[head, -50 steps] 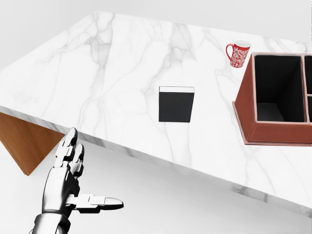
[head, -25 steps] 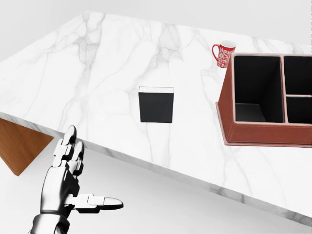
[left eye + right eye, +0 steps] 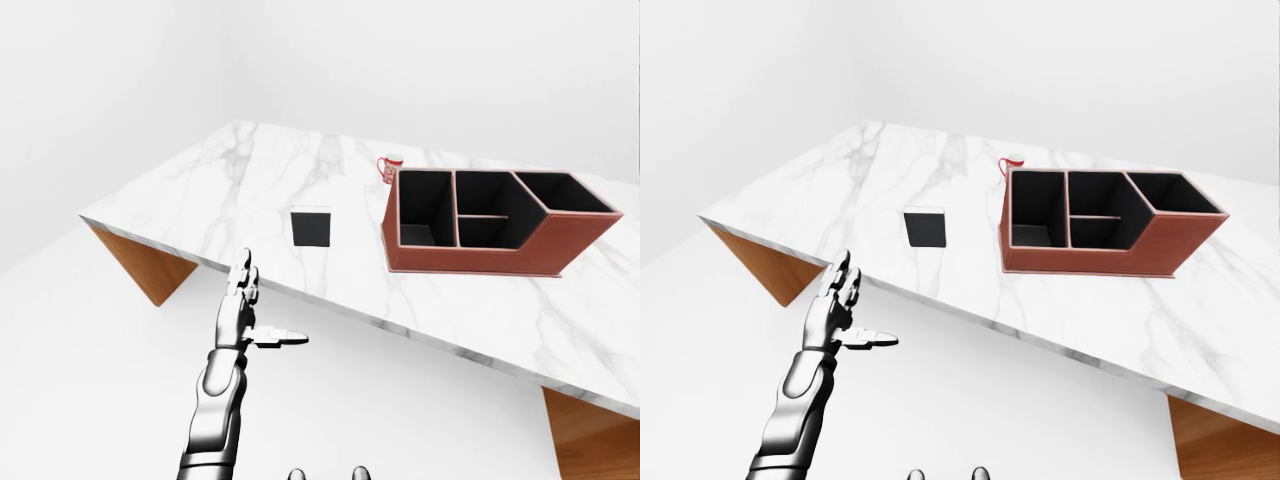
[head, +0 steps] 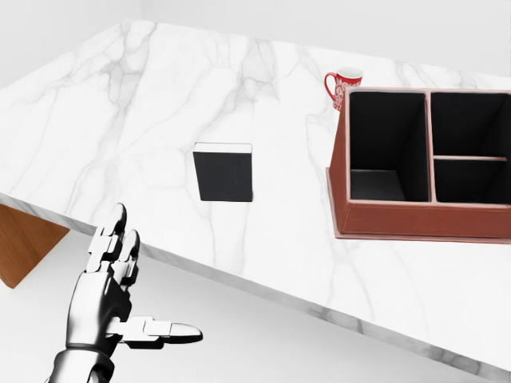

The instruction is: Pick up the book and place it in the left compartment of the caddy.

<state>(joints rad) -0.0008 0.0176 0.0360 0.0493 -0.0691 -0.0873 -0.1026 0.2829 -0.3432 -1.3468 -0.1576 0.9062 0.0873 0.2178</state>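
Book, black with a pale upper edge, is shown standing upright on the white marble table, left of centre in the head view and a little above the table's near edge. It is touched by nothing. The brown caddy is seen to its right, well apart from it, with black-lined compartments; the tall left compartment is open and dark inside, and two smaller compartments are stacked beside it, with a further angled one visible at the far right in the left-eye view. A red-and-white patterned mug is placed just beside the caddy's upper left corner. The left hand is held below the table edge at the lower left of the head view, clear of the marble, with its fingers spread apart and extended upward, the thumb pointing right, and nothing grasped. The right hand is not shown in any view. Wooden table supports are visible beneath the slab.
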